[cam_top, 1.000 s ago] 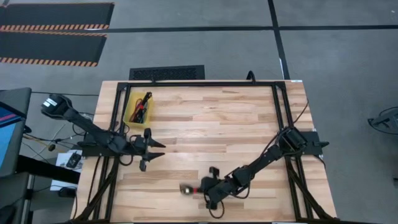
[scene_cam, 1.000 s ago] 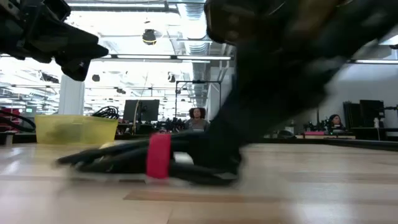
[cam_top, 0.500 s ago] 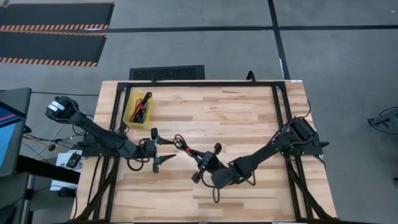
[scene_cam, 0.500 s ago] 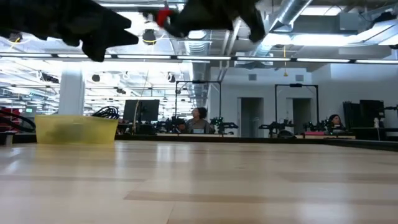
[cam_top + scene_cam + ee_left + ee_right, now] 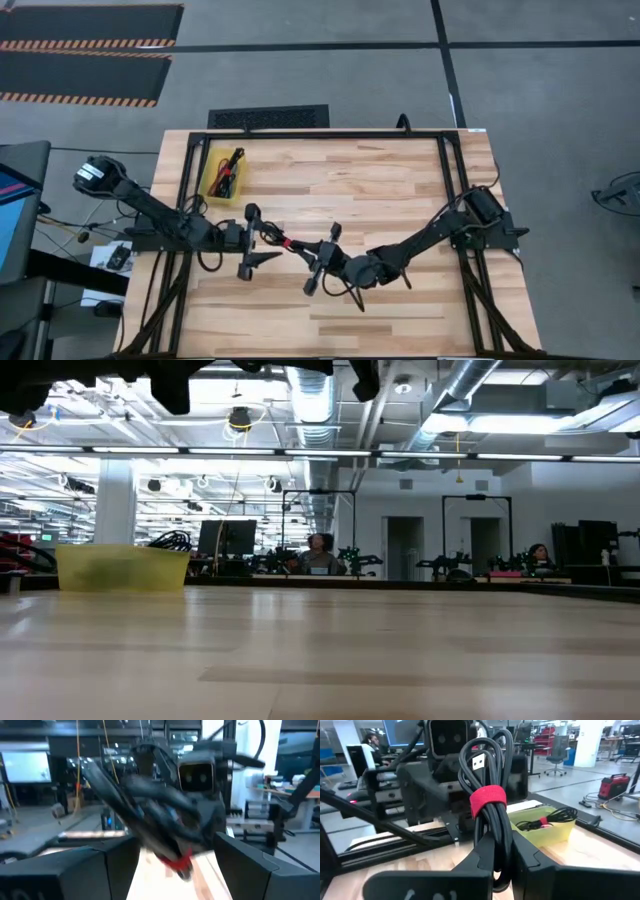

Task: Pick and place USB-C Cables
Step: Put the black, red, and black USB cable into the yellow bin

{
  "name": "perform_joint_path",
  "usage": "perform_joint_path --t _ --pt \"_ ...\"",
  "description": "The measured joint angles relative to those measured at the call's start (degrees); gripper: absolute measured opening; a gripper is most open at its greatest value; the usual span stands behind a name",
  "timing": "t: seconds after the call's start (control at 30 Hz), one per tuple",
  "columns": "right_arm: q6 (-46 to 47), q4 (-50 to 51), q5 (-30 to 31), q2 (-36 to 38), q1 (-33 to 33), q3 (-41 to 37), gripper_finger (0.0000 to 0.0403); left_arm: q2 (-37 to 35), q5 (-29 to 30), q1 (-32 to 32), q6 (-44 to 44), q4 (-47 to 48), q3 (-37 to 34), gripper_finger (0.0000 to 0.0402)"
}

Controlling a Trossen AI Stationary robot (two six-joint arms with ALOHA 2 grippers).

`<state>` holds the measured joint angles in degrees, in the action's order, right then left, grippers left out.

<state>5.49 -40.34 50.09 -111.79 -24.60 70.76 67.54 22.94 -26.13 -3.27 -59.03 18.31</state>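
Mid-table, above the light wooden butcher-block tabletop (image 5: 380,190): both arms raised and meeting nose to nose.

Right gripper (image 5: 318,259), reaching in from the right side: two dark fingers (image 5: 485,851) pinched tight on a bundled black USB-A cable with a red hook-and-loop tie (image 5: 488,800). Bundle upright in the right wrist view, silver plug tip at top, tie wrapped round the middle, fingers clamping the lower part. From above, same bundle (image 5: 288,242) sticking out leftward from the right gripper, held clear of the wood.

Left gripper (image 5: 256,243), coming from the left edge: fingers spread wide, one far, one near, the cable's free end lying in the gap between them. Contact with the cable: cannot tell. Left wrist view blurred; dark bundle with red tie (image 5: 170,837) close between its own two fingers (image 5: 95,870).

Far left of table: small yellow plastic bin (image 5: 209,183) with more bundled cables (image 5: 229,172) inside, black and red showing. Same bin seen at table level (image 5: 122,568), far left, standing on the wood.

Background at table level: open workshop hall, seated person (image 5: 318,550) at a distant desk.
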Motion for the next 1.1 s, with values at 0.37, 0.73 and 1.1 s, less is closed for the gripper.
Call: perform_joint_path --t 0.37,0.73,1.1 --pt "-1.05 -4.78 -1.88 -0.09 0.42 -0.02 0.0038 -0.01 -0.63 1.88 1.43 -2.72 0.00 0.0186" --pt "3.46 -2.77 -5.46 0.00 1.25 -0.02 0.0075 -0.01 -3.14 1.75 1.37 -2.47 -0.04 0.0019" --pt "16.14 19.66 -1.19 0.55 1.89 -0.03 0.0225 -0.08 11.68 1.85 8.23 9.98 -0.02 0.0035"
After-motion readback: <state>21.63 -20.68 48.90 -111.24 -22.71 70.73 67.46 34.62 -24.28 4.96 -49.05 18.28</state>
